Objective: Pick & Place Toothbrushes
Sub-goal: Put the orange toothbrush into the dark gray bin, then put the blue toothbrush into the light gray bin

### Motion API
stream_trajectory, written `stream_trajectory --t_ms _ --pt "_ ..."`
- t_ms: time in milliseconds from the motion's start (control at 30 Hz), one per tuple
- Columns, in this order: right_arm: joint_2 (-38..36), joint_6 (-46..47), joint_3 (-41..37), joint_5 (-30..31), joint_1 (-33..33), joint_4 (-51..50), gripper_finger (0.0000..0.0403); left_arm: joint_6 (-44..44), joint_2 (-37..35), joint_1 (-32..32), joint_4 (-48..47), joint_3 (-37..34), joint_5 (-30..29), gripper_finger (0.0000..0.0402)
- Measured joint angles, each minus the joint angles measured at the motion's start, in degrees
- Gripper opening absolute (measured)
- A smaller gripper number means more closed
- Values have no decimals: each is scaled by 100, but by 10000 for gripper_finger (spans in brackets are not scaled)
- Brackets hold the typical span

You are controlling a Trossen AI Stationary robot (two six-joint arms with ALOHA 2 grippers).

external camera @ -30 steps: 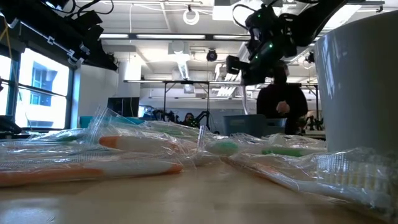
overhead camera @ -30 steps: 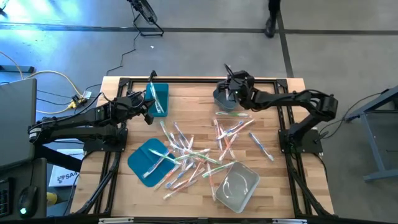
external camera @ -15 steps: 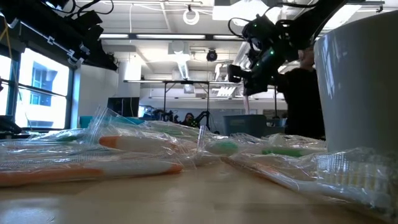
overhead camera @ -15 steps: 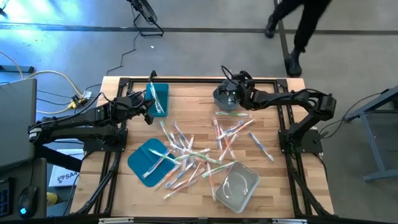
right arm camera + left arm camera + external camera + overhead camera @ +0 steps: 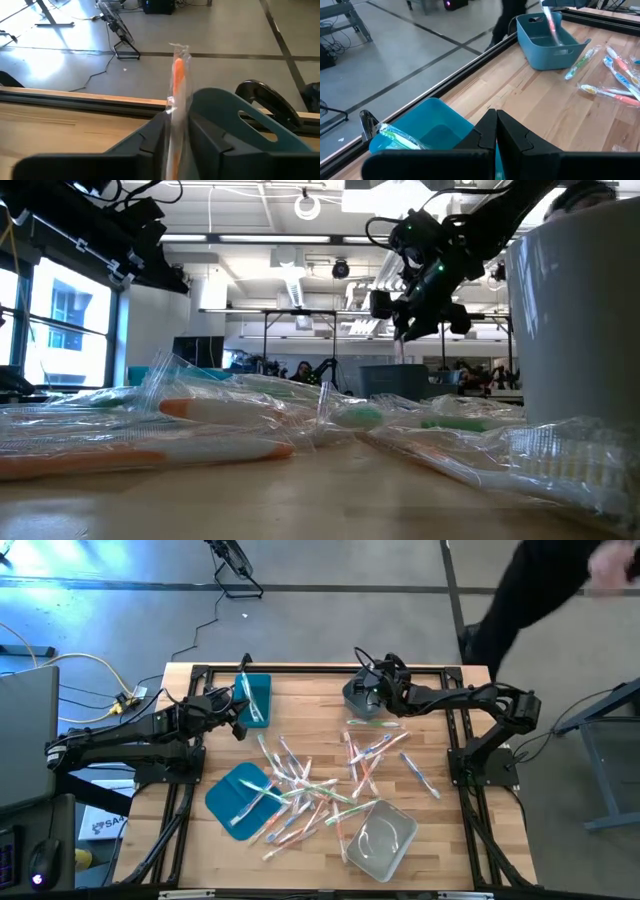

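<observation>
Many wrapped toothbrushes (image 5: 315,785) lie scattered over the middle of the wooden table. My right gripper (image 5: 373,690) is at the far edge, above a grey bin (image 5: 357,700), shut on one wrapped toothbrush (image 5: 177,80) with an orange part. That toothbrush also shows in the left wrist view (image 5: 551,24) and the low view (image 5: 400,348). My left gripper (image 5: 496,131) is shut with nothing in it, over the near rim of a teal bin (image 5: 256,698). A toothbrush (image 5: 395,137) lies inside that bin. My right gripper pinches the wrapped toothbrush partway along its length (image 5: 175,111) between its two fingers. The fingers come from the table's right, slanting a little downward, and lie across it. The toothbrush stands about upright, orange part up, its lower end (image 5: 559,41) hanging over the grey bin's opening.
A flat teal lid (image 5: 238,798) lies at the near left with toothbrushes over it. A light grey bin (image 5: 383,838) stands at the near right. A person (image 5: 540,590) passes on the floor beyond the table's far right corner.
My right gripper has tipped a little further downward above the grey bin, keeping the toothbrush upright between its fingers. Behind the table's far edge a person has walked toward the right.
</observation>
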Motion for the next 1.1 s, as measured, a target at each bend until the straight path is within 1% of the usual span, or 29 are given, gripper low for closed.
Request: stream_trajectory --t_ms 200,367,533,700,900,1100 --pt "0 -51 0 9 0 0 148 0 0 0 0 0 0 6" --pt "-4 -353 0 7 11 4 167 -1 0 0 0 0 0 6" --pt "-117 -513 0 -57 57 42 163 0 0 1 0 0 0 6" --pt "-410 -772 0 -163 201 39 150 0 -1 1 0 0 0 6" --pt "-837 -1247 0 -190 503 102 137 0 0 1 0 0 0 6" --pt "-1033 -1635 0 -252 856 88 134 0 0 0 0 0 0 6"
